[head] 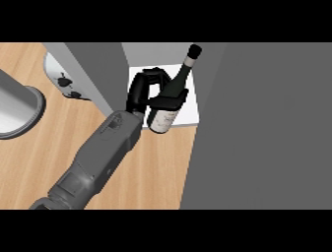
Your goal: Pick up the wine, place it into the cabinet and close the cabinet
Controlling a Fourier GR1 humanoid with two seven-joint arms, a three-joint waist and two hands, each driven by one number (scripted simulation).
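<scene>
Left forearm, grey, enters from the lower left and runs up and to the right, ending at the opening of the grey box cabinet (95,74). The black left hand (138,96) is turned toward the opening, its fingers (170,102) curled round the body of the dark glass wine bottle with a pale label (162,118).

The bottle is tilted, neck pointing far and slightly right and base nearest. It sits in the cabinet opening over the white cabinet floor (188,115), with its base at the floor's near edge. Contact with the floor cannot be told.

A broad grey panel (270,128) fills the right side. A wide grey cylinder (8,108) stands at the left on the wooden worktop (161,167).
</scene>
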